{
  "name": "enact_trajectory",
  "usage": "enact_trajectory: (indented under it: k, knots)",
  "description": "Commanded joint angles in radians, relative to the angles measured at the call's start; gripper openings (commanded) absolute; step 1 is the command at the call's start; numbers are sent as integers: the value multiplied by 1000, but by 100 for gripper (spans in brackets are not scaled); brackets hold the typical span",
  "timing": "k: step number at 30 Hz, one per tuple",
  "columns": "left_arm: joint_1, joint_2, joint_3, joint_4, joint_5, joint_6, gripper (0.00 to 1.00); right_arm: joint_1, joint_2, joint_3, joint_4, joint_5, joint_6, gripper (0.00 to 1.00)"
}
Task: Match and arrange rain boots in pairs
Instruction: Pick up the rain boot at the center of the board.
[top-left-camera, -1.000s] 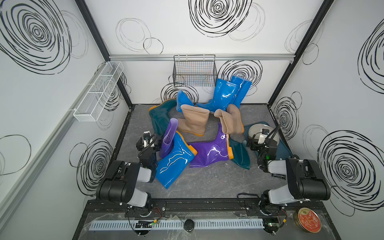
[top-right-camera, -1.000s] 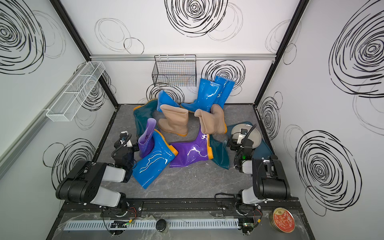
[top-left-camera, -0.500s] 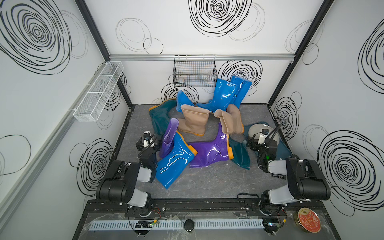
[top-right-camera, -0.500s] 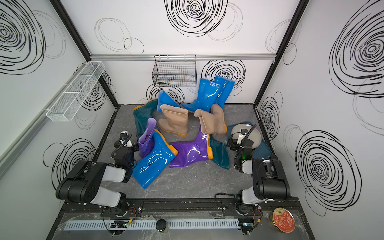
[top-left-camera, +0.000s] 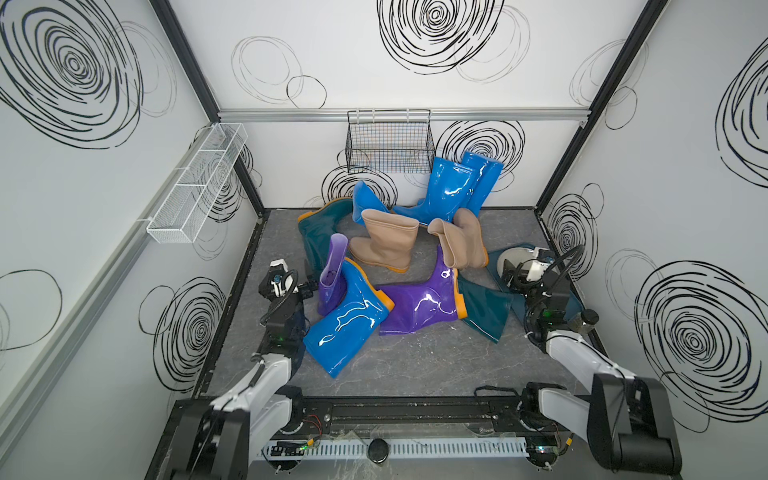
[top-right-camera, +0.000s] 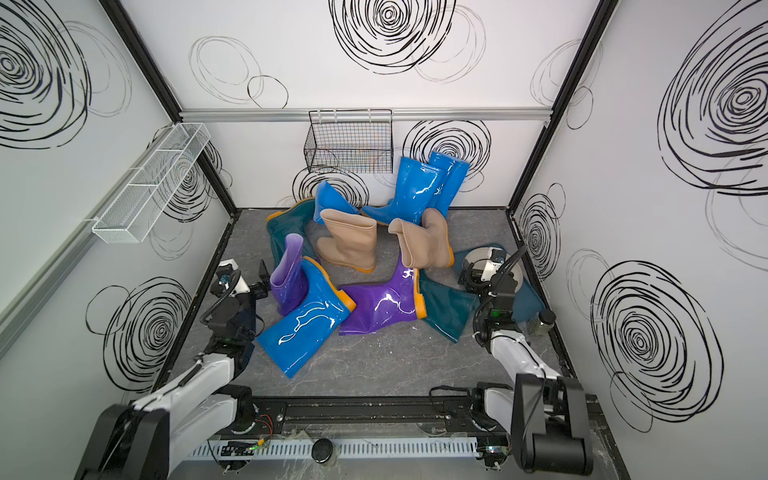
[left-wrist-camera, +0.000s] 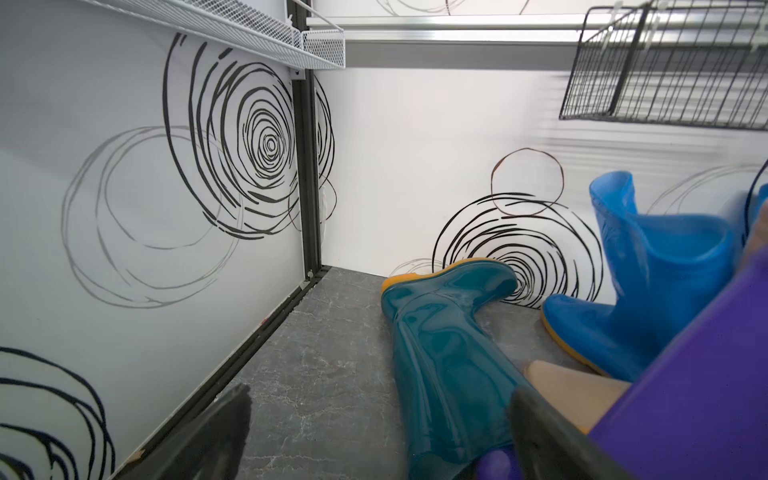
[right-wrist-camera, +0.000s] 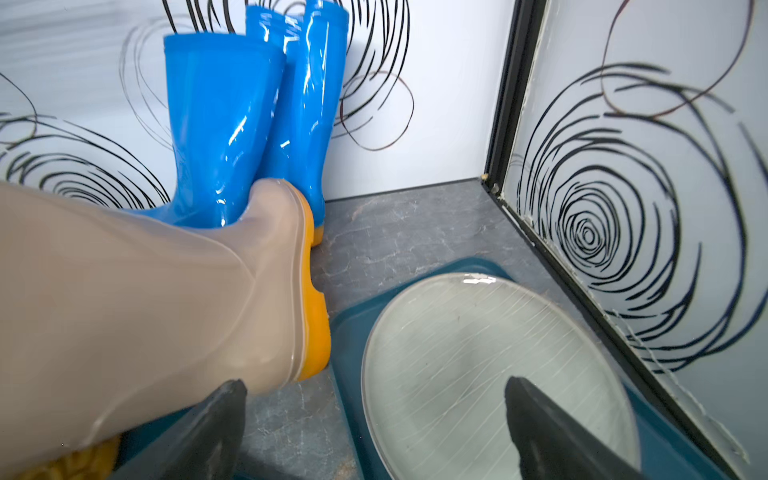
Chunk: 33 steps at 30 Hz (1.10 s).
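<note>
Rising empty, jaws apart: left tool (top-left-camera: 306, 286) beside upright purple boot (top-left-camera: 332, 274), right tool (top-left-camera: 512, 277) above plate (right-wrist-camera: 457, 353); boots (top-left-camera: 349, 324) lie jumbled on bench (top-left-camera: 415, 365), unpaired, so this is likely before first pick.

In both top views the right hand (top-left-camera: 512, 277) and its arm cover part of the grey plate (top-left-camera: 515, 252) and teal tray (top-left-camera: 495, 259) at 3 o'clock. The teal boot (top-left-camera: 486, 309) at 4 o'clock hides its foot behind the purple boot (top-left-camera: 419, 307). In the left wrist view the wire basket (left-wrist-camera: 665, 66) is blurred and cut off at the edge.
</note>
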Motion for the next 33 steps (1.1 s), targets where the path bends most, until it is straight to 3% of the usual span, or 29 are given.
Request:
enact_trajectory:
  k: [1,6,10,15,20,26,30,33]
  knots:
    - [2,-153,192,-588,-57,-190,99,22,-105,94,-245,-102,-21,100]
    - [3,-219,360,-1063,-5,-505,99,159,-129,228,-431,-179,-107,100]
    - [14,-188,367,-1198,93,-672,99,284,-65,346,-539,-151,-147,100]
    - [25,-147,297,-1224,214,-850,99,443,2,426,-592,-137,-204,100]
    - [9,-198,244,-1258,185,-941,99,569,66,471,-628,-113,-234,100]
    - [-26,-245,236,-1373,96,-962,99,656,164,483,-590,-143,-252,100]
    - [-28,-248,205,-1385,84,-997,99,734,281,570,-618,-186,-257,97]
    - [-46,-252,267,-1416,13,-954,99,787,397,655,-650,-236,-239,94]
